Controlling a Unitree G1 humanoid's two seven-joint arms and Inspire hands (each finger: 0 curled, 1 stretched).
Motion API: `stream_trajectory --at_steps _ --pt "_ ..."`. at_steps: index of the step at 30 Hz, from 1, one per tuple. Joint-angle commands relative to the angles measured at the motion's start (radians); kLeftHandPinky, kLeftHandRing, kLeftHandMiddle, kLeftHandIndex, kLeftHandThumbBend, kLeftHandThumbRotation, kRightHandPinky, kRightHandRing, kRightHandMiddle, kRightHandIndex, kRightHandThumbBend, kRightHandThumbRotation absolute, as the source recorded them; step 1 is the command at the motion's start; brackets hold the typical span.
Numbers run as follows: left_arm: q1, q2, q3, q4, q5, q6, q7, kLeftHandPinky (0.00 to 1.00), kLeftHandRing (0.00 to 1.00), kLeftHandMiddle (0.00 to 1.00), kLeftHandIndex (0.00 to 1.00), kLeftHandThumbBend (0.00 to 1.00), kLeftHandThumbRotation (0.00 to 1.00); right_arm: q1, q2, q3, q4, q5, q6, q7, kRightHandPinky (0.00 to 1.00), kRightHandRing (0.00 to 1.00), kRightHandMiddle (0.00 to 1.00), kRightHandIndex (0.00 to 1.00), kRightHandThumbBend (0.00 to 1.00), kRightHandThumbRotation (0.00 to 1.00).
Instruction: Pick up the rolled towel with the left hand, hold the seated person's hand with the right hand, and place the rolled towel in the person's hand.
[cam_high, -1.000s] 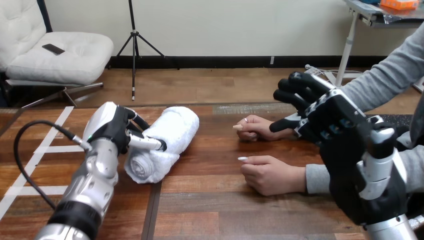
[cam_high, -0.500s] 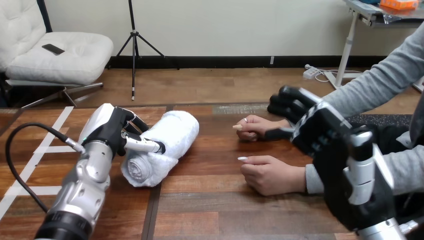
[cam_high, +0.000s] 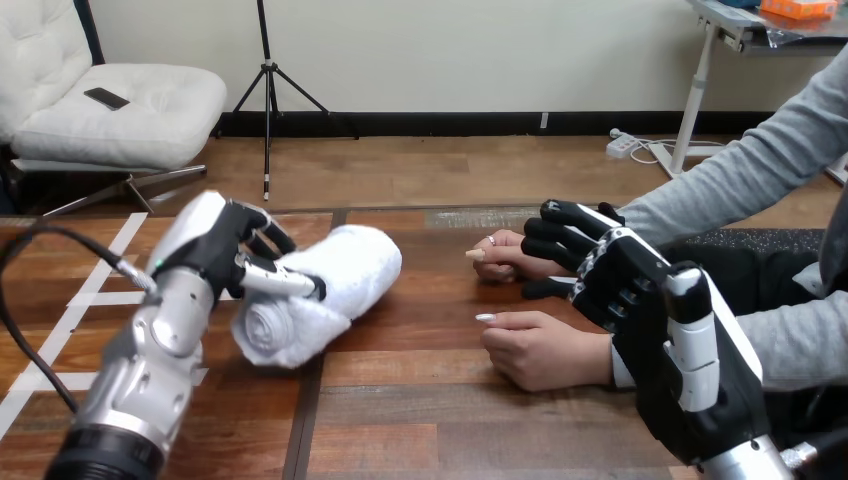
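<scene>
— Counting what is on or over the table (cam_high: 420, 400), what does an observer find?

— One rolled towel (cam_high: 335, 275), two robot hands and two hands of the seated person.

— Where is the towel?

— At about 9 o'clock from the table's middle, its length running from 7 o'clock up to 1 o'clock, with the spiral end nearest the robot. Whether it rests on the wood or hangs just above it cannot be told.

— And the left hand (cam_high: 215, 250)?

— It sits at the towel's 10 o'clock side, clasped round the roll, with its thumb laid across the top.

— The person's two hands?

— Both are at 3 o'clock on the table, loosely curled on their sides. The person's farther hand (cam_high: 503, 255) lies at 12 o'clock from the person's nearer hand (cam_high: 535, 350), a little apart.

— What of the right hand (cam_high: 610, 275)?

— It lies over the wrist end of the farther hand. It does not grip that hand. It is well apart from the towel.
</scene>
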Motion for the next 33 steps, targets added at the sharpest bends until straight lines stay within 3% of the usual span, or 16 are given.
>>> stream_trajectory --at_steps 1,8,19,25,33 --pt "-0.107 0.068 0.021 -0.166 0.044 0.023 -0.021 0.29 0.37 0.44 0.45 0.65 0.0 -0.117 -0.011 -0.009 -0.002 0.003 -0.046 0.014 0.7 0.83 0.83 0.82 0.74 1.0" --pt "-0.121 0.077 -0.016 -0.198 0.103 0.116 -0.094 0.27 0.35 0.43 0.46 0.66 0.0 -0.118 -0.008 -0.012 0.004 0.003 -0.054 0.018 0.71 0.83 0.83 0.82 0.72 1.0" --pt "-0.137 0.046 -0.065 -0.212 0.197 0.226 -0.137 0.2 0.29 0.37 0.49 0.69 0.0 -0.121 -0.005 -0.012 0.01 0.002 -0.072 0.016 0.72 0.83 0.82 0.82 0.74 1.0" --pt "-0.152 0.034 -0.1 -0.209 0.237 0.27 -0.17 0.21 0.3 0.39 0.52 0.74 0.01 -0.123 -0.006 -0.012 0.012 0.012 -0.075 0.023 0.71 0.83 0.82 0.82 0.74 1.0" --pt "-0.176 0.03 -0.16 -0.192 0.297 0.312 -0.235 0.27 0.39 0.48 0.57 0.78 0.18 -0.121 -0.008 -0.015 0.009 0.014 -0.077 0.023 0.7 0.83 0.82 0.82 0.74 1.0"
